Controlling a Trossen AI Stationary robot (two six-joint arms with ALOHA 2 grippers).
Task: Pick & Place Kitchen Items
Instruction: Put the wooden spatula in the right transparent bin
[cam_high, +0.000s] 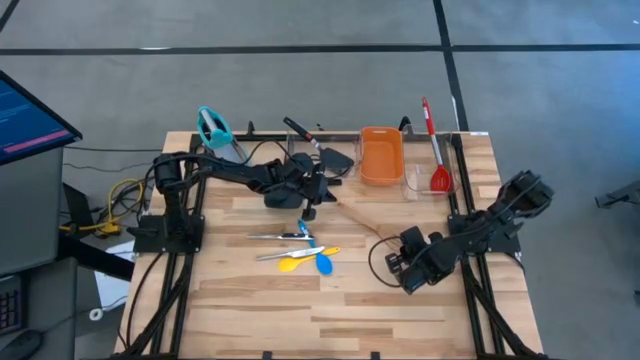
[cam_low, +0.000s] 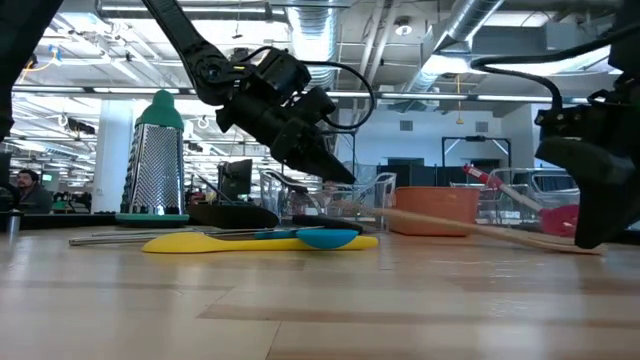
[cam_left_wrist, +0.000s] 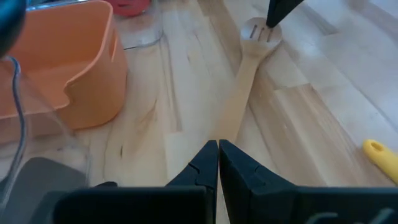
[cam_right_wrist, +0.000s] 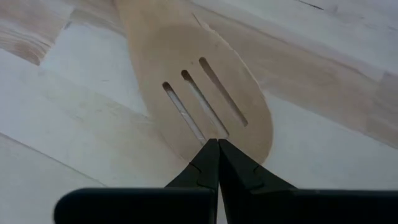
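A wooden slotted spoon lies tilted on the table at mid-right. Its handle points toward the far left and its slotted head toward the near right. My left gripper is shut. It hangs just over the handle's free end, and in the low view it is clear of the wood. My right gripper is shut, with its tips down at the spoon's head. Silver knives and small yellow and blue spoons lie left of centre. My right gripper sets its shut fingertips on the top face of the spoon's head, at the ends of the slots. It comes slanting down from the far right. The spoon's handle end is raised off the table.
An orange tub and a clear tray holding a red utensil stand at the far right. A black spatula and a teal-topped grater are at the far edge. A monitor stands off the table's left.
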